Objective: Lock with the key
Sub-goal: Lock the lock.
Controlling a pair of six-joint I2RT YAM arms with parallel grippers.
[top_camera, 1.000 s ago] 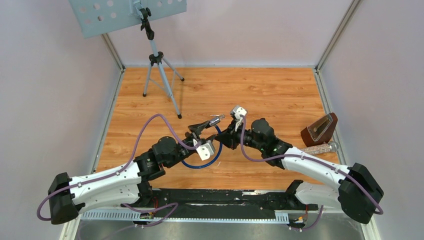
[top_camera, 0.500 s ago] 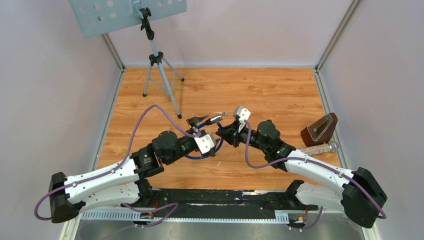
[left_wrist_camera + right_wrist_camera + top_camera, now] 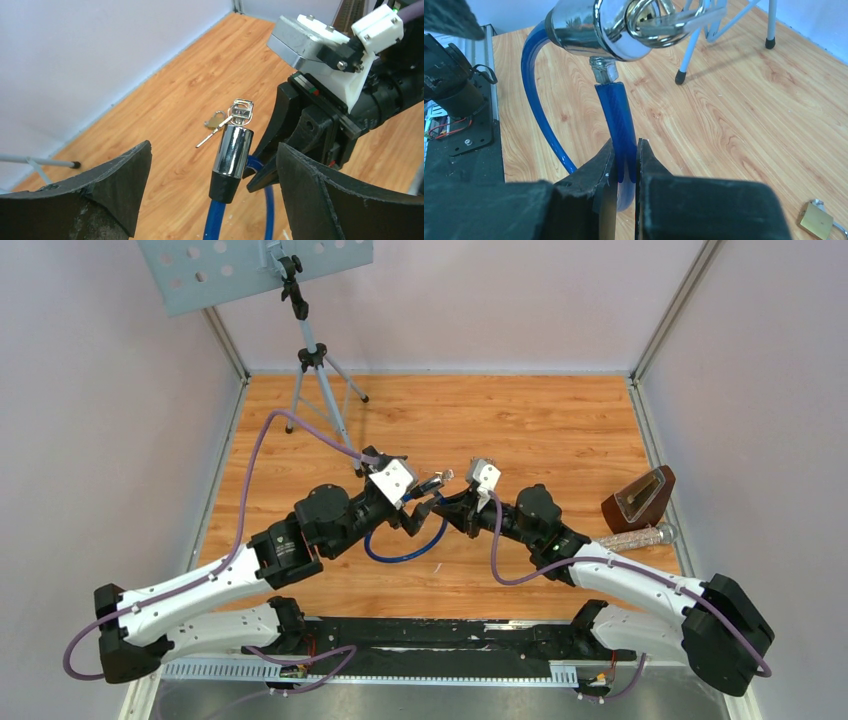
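Note:
A blue cable lock with a chrome cylinder head is held up off the wooden floor. A key sits in the top of the head, and a ring with spare keys hangs from it. My right gripper is shut on the blue cable just below the head; it also shows in the top view. My left gripper is open, its jaws wide on either side of the head without touching it.
A music stand tripod stands at the back left. A brown wedge-shaped object and a clear bottle lie at the right edge. A small brass padlock lies on the floor near my right gripper.
My left arm has swung forward and its wrist has rolled over, bringing its camera on top. Its jaws now stand open around the lock head. The right gripper keeps hold of the cable.

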